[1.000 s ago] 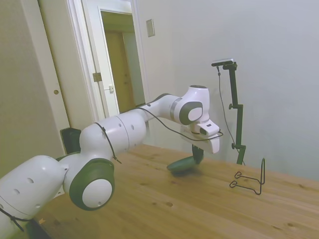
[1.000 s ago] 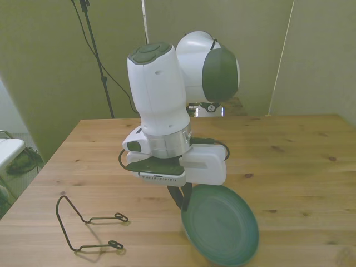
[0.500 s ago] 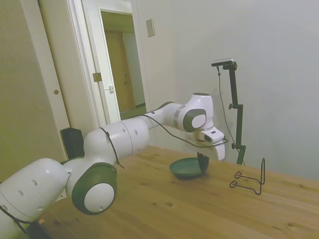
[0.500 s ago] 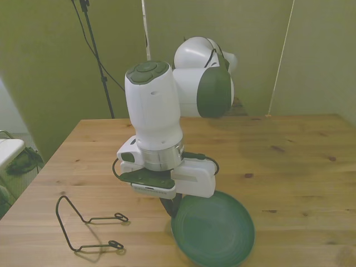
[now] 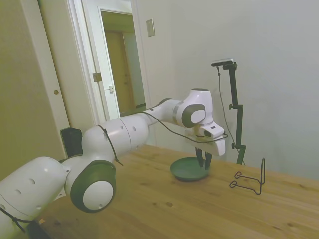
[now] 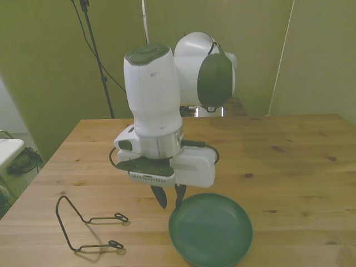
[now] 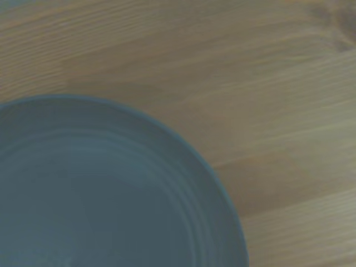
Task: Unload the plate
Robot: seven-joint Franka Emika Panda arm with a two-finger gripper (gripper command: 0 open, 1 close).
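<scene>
Plate [image 6: 211,228] is seen lying flat on the table [image 6: 289,167], its rim at about four o'clock from the spread, empty end effector [image 6: 169,198] poised just above it.

Teal plate [image 6: 211,231] flat on table [image 6: 295,161]

the arm reaches out, wrist bent down, tool [image 6: 169,197] fingers parted.

Plate [image 6: 211,231] below claw [image 6: 169,196]: plain teal-green. Table [image 6: 289,150]: light wood, dark knots. Wire stand [image 6: 83,222]: black. Claw: dark.
</scene>
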